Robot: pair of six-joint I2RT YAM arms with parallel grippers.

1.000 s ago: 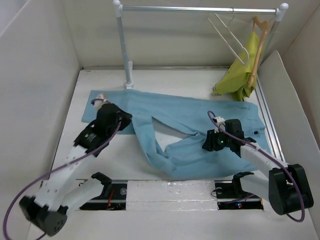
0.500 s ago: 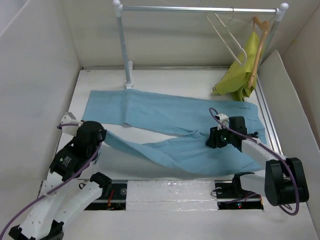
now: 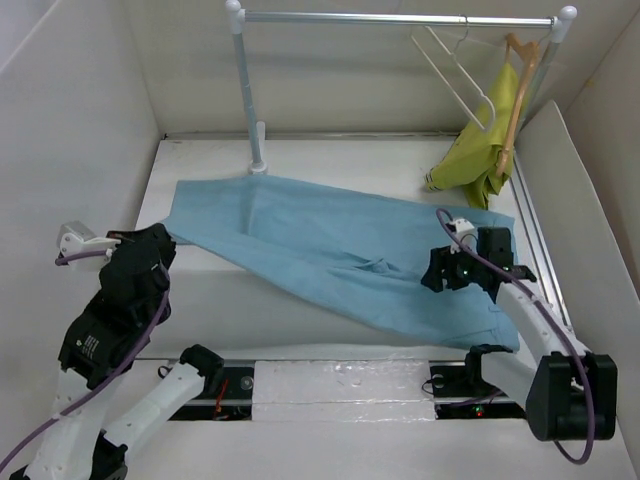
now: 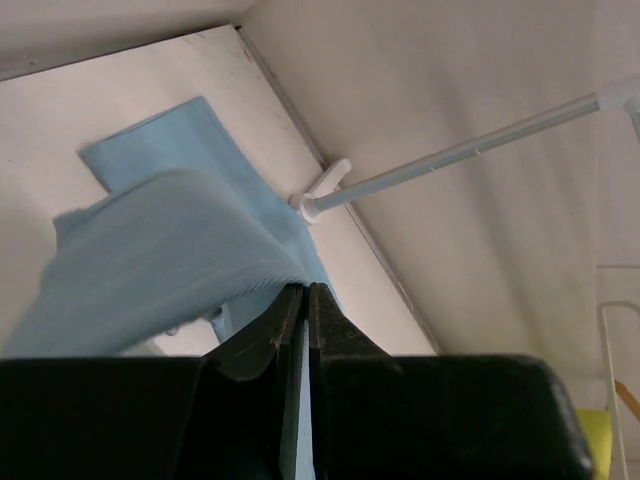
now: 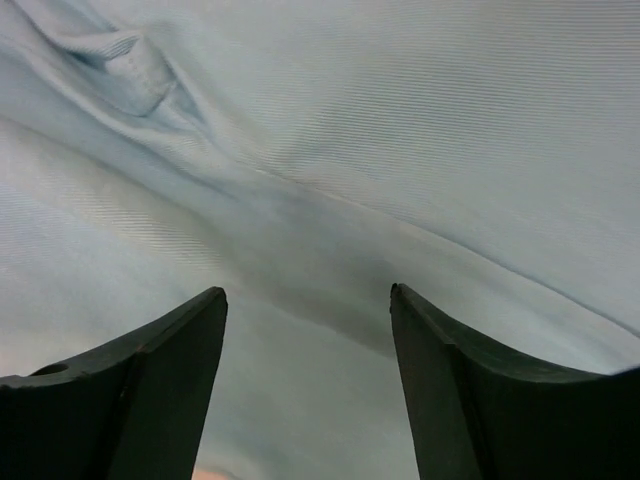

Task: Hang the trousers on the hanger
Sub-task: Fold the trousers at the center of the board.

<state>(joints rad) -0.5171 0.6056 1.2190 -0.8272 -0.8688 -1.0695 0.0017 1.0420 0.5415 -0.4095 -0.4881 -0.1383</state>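
**A:** Room, left to right?
**B:** White walled table point(image 3: 230, 310). Trousers point(image 3: 330, 250) spread across it. Rail point(image 3: 400, 18) behind, hanger point(image 3: 470, 104) at its right end.
**A:** Arms?
**B:** Left gripper point(image 4: 303, 297) raised at the left edge, clenched on a trouser-leg edge. Right gripper point(image 5: 305, 300) low over the waist, jaws parted, holding nothing.

table point(image 3: 215, 305) | on it: trousers point(image 3: 340, 245) (spread wide), rack foot point(image 3: 258, 168), perhaps yellow-green garment point(image 3: 470, 160)

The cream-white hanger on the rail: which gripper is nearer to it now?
Right. The right gripper, open above the trousers, is on the near side of the hanger; the left gripper, shut on the trousers' leg end, is far across at the left side.
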